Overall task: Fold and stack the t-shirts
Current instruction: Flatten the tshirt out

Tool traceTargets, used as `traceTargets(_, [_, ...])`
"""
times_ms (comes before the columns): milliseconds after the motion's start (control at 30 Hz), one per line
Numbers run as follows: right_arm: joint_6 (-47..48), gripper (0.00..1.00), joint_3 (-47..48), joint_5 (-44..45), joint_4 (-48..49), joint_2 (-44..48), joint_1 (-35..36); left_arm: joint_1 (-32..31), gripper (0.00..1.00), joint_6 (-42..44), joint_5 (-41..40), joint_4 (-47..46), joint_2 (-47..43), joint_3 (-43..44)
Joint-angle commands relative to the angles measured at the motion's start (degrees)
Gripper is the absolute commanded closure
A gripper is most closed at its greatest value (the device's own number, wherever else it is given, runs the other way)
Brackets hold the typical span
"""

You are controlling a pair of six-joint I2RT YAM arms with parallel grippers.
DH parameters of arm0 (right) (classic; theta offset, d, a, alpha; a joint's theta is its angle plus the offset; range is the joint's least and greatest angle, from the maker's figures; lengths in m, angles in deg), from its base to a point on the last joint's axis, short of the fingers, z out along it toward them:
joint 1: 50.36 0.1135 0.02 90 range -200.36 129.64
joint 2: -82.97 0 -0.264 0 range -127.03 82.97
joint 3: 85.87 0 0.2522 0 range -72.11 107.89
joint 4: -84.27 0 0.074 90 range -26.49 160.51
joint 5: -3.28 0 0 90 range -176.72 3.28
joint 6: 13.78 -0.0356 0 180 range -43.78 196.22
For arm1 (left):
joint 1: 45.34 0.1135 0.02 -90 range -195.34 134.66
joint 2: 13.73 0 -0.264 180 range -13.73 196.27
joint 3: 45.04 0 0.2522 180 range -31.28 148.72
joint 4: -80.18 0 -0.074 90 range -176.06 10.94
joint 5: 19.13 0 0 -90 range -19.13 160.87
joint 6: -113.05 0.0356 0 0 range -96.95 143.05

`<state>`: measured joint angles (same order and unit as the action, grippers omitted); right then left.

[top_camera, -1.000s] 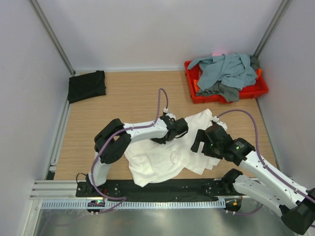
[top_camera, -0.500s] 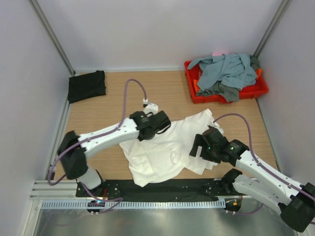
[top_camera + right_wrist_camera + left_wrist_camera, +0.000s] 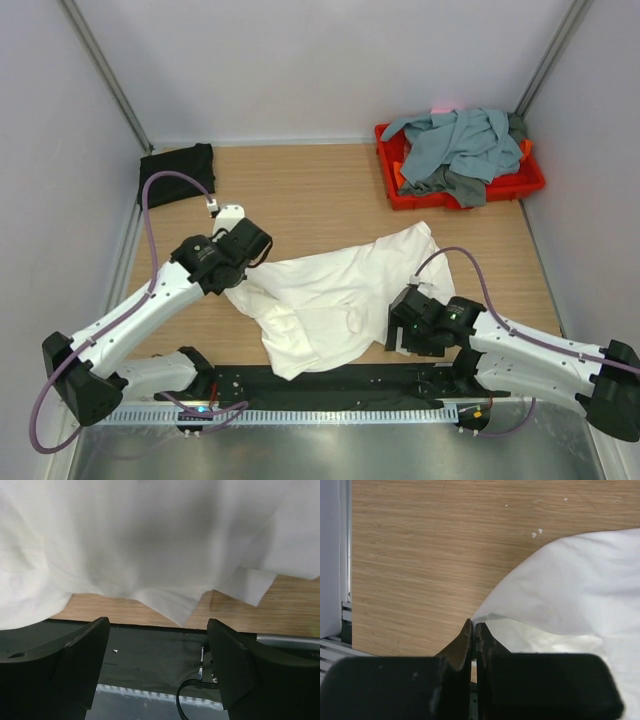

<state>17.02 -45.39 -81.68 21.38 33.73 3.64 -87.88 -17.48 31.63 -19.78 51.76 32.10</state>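
Observation:
The white t-shirt (image 3: 335, 290) lies crumpled across the middle of the table. My left gripper (image 3: 230, 282) is shut on its left edge; in the left wrist view the closed fingertips (image 3: 474, 625) pinch the hem of the white cloth (image 3: 570, 580). My right gripper (image 3: 395, 330) is open and empty at the shirt's near right edge; its fingers (image 3: 82, 660) stand wide apart below the cloth (image 3: 150, 545). A folded black t-shirt (image 3: 176, 172) lies at the back left. A grey-blue shirt (image 3: 455, 140) and a dark grey one (image 3: 460, 187) are heaped in the tray.
The red plastic tray (image 3: 525, 185) stands at the back right. The black base strip (image 3: 330, 380) runs along the near edge, also seen in the right wrist view (image 3: 150, 645). Bare wood (image 3: 290, 195) shows between the black shirt and the tray.
My left arm has swung left, dragging the white shirt's left edge with it and stretching the cloth out. My right gripper has slid toward the near edge of the table.

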Motion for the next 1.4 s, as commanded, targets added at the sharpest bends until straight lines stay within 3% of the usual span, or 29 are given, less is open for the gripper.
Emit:
traceTargets(0, [-2.8,0.16,0.8,4.6,-3.0,-1.5,0.7,0.6,1.00,0.4,1.1,-1.9,-2.6,-1.4])
traceTargets(200, [-2.7,0.20,1.8,7.0,-1.3,-6.3,0.8,0.7,1.00,1.0,1.9,-2.6,-4.0,-2.7])
traceTargets(333, [-2.9,0.29,0.4,5.3,3.9,-9.6,0.7,0.8,1.00,1.6,2.2,-3.2,-4.6,-3.2])
traceTargets(633, [-1.5,0.73,3.2,4.8,6.2,-11.8,0.7,1.2,1.00,1.9,2.3,-3.7,-6.1,-3.8])
traceTargets(700, [-1.2,0.87,4.3,5.0,5.8,-11.8,0.8,1.2,1.00,1.9,2.2,-3.5,-6.2,-3.8])
traceTargets(733, [-0.9,0.98,5.6,5.5,5.3,-11.6,0.7,1.2,1.00,1.9,2.2,-3.6,-6.3,-3.7])
traceTargets(767, [-0.5,0.99,6.6,6.0,4.7,-11.2,0.8,1.2,1.00,1.9,2.2,-3.5,-6.3,-3.3])
traceTargets(900, [2.6,0.98,16.9,12.0,-0.5,-10.1,0.7,1.2,1.00,2.5,3.6,-1.3,-7.0,0.9])
traceTargets(1000, [5.9,0.99,30.9,18.4,-5.6,-10.5,0.7,1.2,1.00,4.7,5.1,-0.5,-9.1,6.4])
traceTargets(1200, [17.1,0.99,69.5,29.6,-13.0,-16.8,0.6,1.2,1.00,12.2,7.2,-0.4,-10.6,22.9])
traceTargets(1367, [26.8,0.99,91.9,33.0,-14.4,-21.6,0.6,1.2,1.00,19.0,7.8,2.1,-8.4,37.1])
